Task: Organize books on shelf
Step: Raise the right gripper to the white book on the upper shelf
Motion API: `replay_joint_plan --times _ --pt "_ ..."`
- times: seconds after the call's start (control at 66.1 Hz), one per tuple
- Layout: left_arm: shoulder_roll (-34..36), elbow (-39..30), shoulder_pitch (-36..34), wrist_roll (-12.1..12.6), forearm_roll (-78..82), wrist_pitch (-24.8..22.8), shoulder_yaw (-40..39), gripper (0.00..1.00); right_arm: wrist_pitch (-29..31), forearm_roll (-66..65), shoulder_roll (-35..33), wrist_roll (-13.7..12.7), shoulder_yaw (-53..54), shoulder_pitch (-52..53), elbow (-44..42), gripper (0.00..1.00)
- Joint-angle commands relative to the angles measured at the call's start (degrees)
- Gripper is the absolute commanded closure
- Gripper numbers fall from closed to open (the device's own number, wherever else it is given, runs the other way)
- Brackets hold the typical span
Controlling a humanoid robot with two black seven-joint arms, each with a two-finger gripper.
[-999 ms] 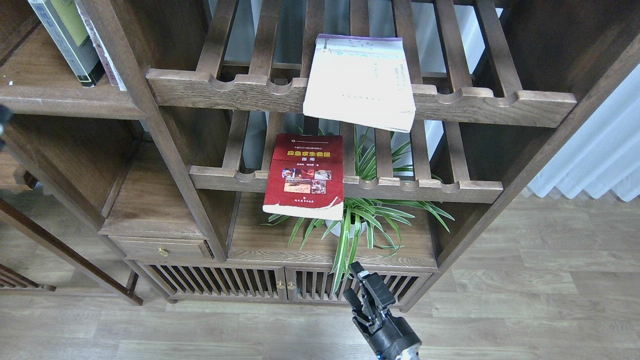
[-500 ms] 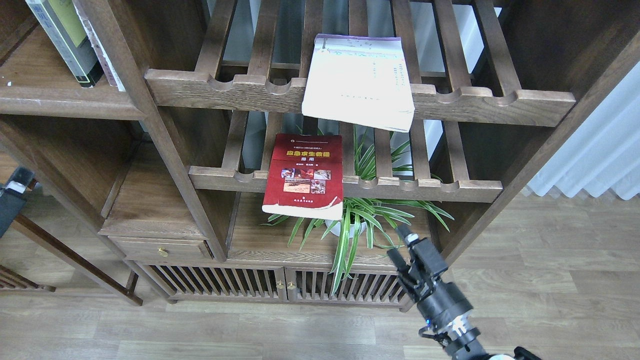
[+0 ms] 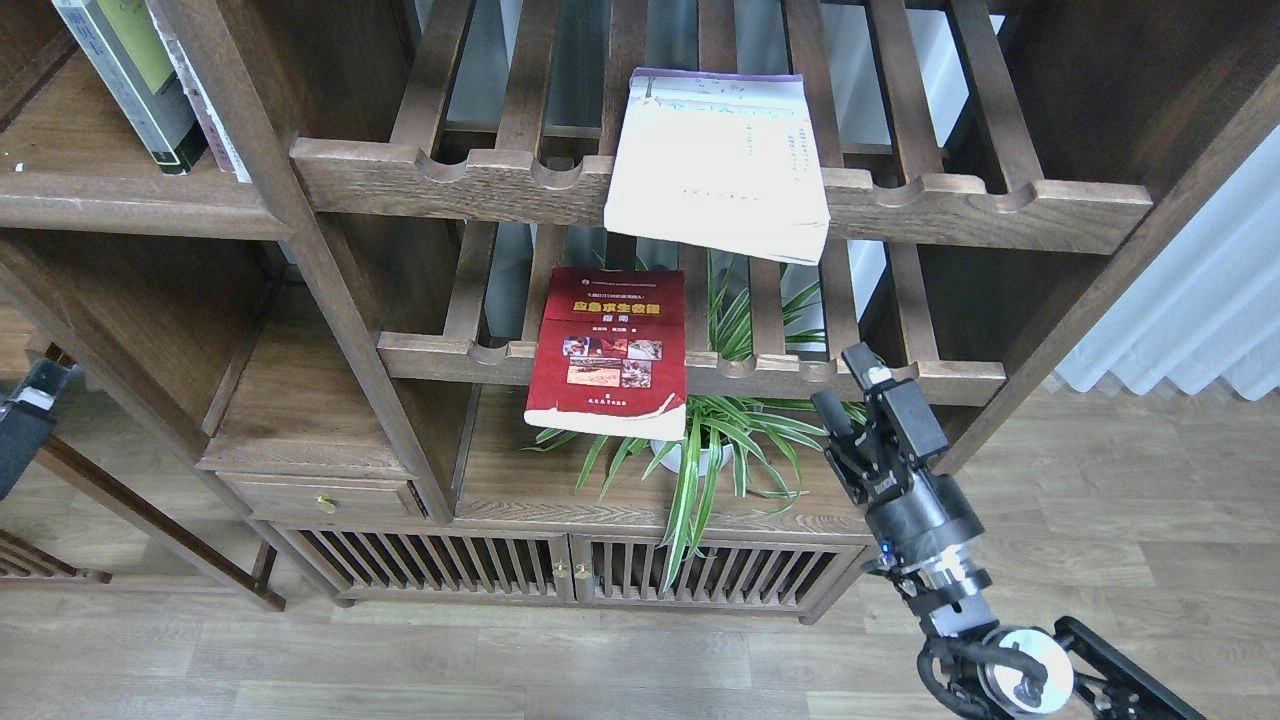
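Observation:
A red book (image 3: 610, 350) lies flat on the lower slatted rack, its front end hanging over the notched rail. Above it, a cream-white book (image 3: 715, 165) with a purple top edge lies on the upper rack, also overhanging. At the top left a black-grey book (image 3: 125, 80) with a yellow-green panel stands on the solid shelf (image 3: 130, 205). My right gripper (image 3: 840, 378) is open and empty, right of the red book, just before the lower rail. The end of my left arm (image 3: 25, 420) shows at the left edge, a finger in view.
A spider plant (image 3: 720, 440) in a white pot stands under the lower rack, its leaves close to my right gripper. A thin pale book (image 3: 200, 100) leans beside the black-grey one. A drawer (image 3: 320, 495) and slatted cabinet doors (image 3: 560, 570) sit below, above wooden floor.
My right arm has risen and swung right, from low before the cabinet doors to the lower rack's front rail. My left arm's end has come further into view at the left edge.

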Motion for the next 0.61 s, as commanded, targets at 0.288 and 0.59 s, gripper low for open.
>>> replay_joint_plan --times 0.288,0.59 --pt "0.0 0.7 -0.2 0.0 0.0 0.0 0.0 0.0 0.0 -6.0 0.1 -0.6 -0.1 -0.2 5.0 0.01" --pt "0.0 0.9 -0.2 0.0 0.0 0.0 0.0 0.0 0.0 -8.3 0.1 -0.7 -0.1 2.8 6.6 0.02"
